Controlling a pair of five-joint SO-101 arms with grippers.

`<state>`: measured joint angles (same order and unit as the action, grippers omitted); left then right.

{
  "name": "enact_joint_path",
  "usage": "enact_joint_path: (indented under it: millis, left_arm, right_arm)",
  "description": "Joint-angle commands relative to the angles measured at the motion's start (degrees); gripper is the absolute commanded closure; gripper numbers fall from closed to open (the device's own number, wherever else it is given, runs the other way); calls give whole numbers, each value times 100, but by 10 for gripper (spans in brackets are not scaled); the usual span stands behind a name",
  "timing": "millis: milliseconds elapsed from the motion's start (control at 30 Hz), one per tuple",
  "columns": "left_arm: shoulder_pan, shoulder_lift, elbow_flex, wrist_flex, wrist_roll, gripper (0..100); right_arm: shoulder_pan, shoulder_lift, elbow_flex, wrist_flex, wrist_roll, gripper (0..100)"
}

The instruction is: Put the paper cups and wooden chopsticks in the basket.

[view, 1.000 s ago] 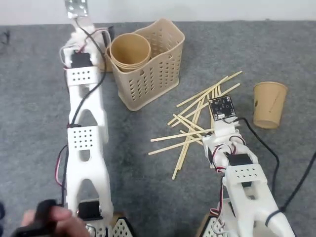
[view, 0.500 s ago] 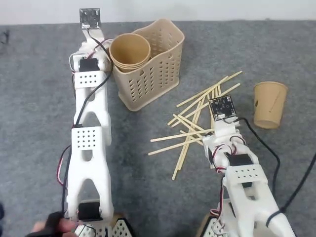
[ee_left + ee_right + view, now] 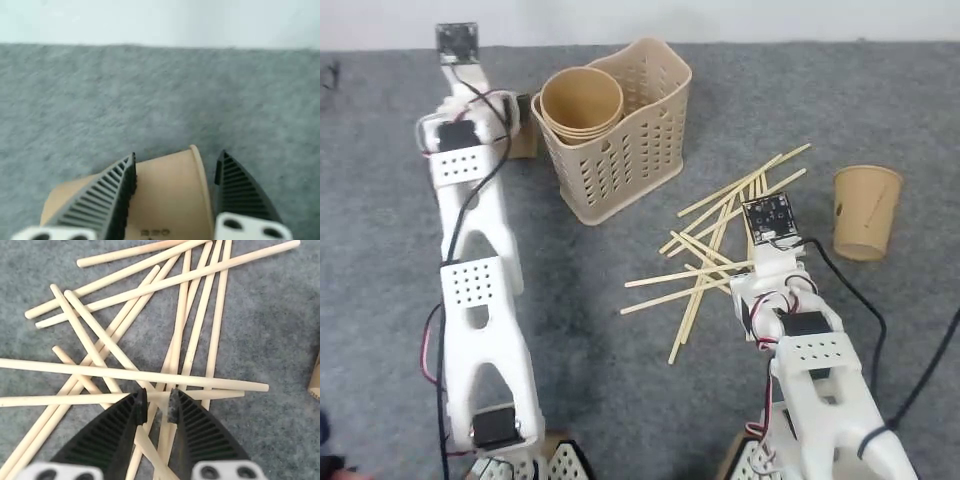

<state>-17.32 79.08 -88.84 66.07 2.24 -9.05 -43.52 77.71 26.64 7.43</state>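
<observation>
Between the left gripper's (image 3: pixel 177 156) wide-spread jaws a tan paper cup (image 3: pixel 165 200) lies on its side, likely light and crushable, so squeeze mid-wall gently. Beneath the right gripper's (image 3: pixel 156 395) narrowly parted jaws lie stiff, probably slippery, pale wooden chopsticks (image 3: pixel 200 330).

Bright, even light falls from above, leaving only soft, faint shadows beside the chopsticks (image 3: pixel 210 381)

Grey flecked carpet (image 3: pixel 880 100) is noted under a beige basket (image 3: pixel 640 150) patterned with rows of slots, plain tan paper cups (image 3: pixel 582 100), pale wooden chopsticks (image 3: pixel 720 250), white hole-dotted arms (image 3: pixel 480 290), and black ribbing on left gripper (image 3: pixel 177 157) and right gripper (image 3: pixel 156 396).
</observation>
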Motion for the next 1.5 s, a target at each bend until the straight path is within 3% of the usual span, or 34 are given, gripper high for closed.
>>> enact_joint_path:
  millis: [0, 167, 300, 467, 633, 867, 1067, 1233, 1467]
  left_arm:
    - [-141, -97, -497, 229, -185, 758]
    - [-316, -141, -725, 475, -290, 800]
    - [-475, -273, -734, 1090, -1125, 831]
    - [-554, -774, -734, 1978, -1574, 797]
    - [-651, -818, -725, 2145, -2207, 794]
    - [-941, -703, -725, 2215, -2303, 799]
    - [-976, -747, -725, 2312, -3165, 994]
    - [-1011, -765, -734, 2822, -3516, 988]
    - [-1433, -1310, -734, 2857, -3604, 989]
  right_arm:
    - [-31, -136, -35, -101, 79, 909]
    - [-31, -136, -35, -101, 79, 909]
    - [-31, -136, -35, -101, 79, 909]
    - [-66, -136, -35, -101, 79, 909]
    - [-119, -136, -26, -101, 79, 909]
    - [-110, -136, -26, -92, 79, 909]
    - [-110, -136, -26, -101, 79, 909]
    - [-110, -136, -26, -101, 79, 909]
    - [-110, -136, -26, -75, 79, 909]
